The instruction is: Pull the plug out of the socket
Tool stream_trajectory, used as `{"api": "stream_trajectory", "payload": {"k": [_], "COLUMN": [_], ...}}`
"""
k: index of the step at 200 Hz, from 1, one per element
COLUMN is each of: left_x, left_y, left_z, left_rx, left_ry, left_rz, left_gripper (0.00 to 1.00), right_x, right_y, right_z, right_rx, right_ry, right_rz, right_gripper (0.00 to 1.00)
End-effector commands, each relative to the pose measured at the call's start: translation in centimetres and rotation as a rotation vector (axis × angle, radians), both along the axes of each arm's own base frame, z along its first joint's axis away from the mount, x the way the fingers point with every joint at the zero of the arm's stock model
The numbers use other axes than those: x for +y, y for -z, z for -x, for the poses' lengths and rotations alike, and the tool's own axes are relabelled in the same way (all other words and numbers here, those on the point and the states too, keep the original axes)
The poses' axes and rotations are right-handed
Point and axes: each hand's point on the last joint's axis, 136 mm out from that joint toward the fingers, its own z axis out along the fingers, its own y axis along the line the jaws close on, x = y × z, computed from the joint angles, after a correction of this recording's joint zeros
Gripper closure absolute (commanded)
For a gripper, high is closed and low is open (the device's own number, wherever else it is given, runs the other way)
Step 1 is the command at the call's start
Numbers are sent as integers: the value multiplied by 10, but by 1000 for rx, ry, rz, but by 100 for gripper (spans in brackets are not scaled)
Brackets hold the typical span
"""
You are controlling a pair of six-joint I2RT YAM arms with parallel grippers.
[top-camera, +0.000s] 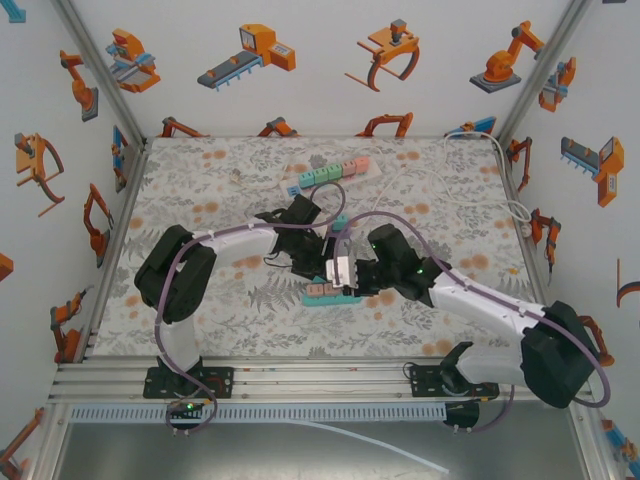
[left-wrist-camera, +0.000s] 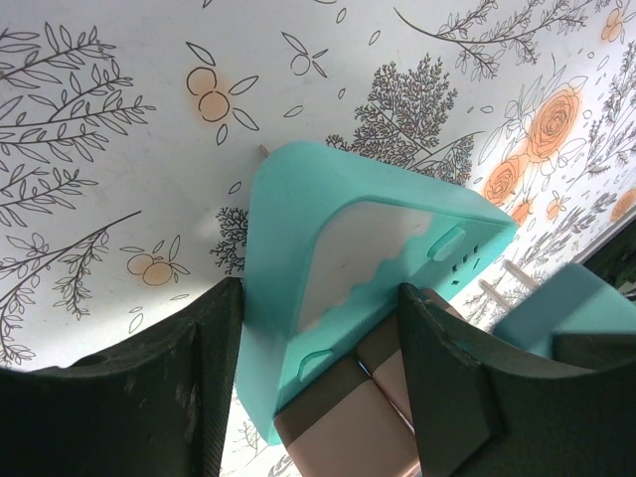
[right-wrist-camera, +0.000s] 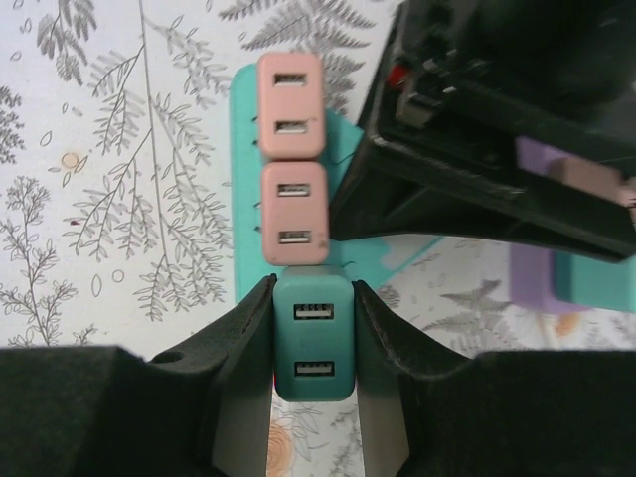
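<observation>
Teal USB plug (right-wrist-camera: 313,338) is out of an end socket of the teal power strip (right-wrist-camera: 243,179), which is lying on the table (right-wrist-camera: 119,199) and also carrying two pink adapters (right-wrist-camera: 291,104). The right tool (right-wrist-camera: 313,298) is clenching the plug by its two flat sides. The left tool (left-wrist-camera: 318,298) is apparently clamping the strip, bracing it. Rigid, light and slick-faced, the plug is already free of the socket, so gripping firmly low on those sides is looking safest.
</observation>
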Motion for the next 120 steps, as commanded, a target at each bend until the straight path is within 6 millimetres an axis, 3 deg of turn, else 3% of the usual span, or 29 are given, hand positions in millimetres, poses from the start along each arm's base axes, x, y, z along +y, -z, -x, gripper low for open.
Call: {"api": "stream_trajectory", "payload": {"k": [1, 28, 59, 92, 120], "left_x": [107, 95, 70, 44, 25], "left_y": [100, 88, 53, 13, -18], "left_z": [23, 18, -2, -25, -34], "left_rx": [16, -5, -75, -151, -189], "left_ry": [4, 3, -11, -16, -2], "left_rz": [-549, -489, -383, -275, -179], "left_gripper": [46, 45, 42, 40, 37], "right_x": [20, 12, 4, -16, -52], "right_y": [-62, -75, -103, -127, -138], "right_z": [3, 3, -2, -29, -66], "right_rx": [-106, -109, -16, 156, 358], "right_ry": [-63, -3, 154, 471, 870], "right_rz": [-164, -189, -293, -444, -617], "right_gripper": [100, 100, 100, 100, 100]}}
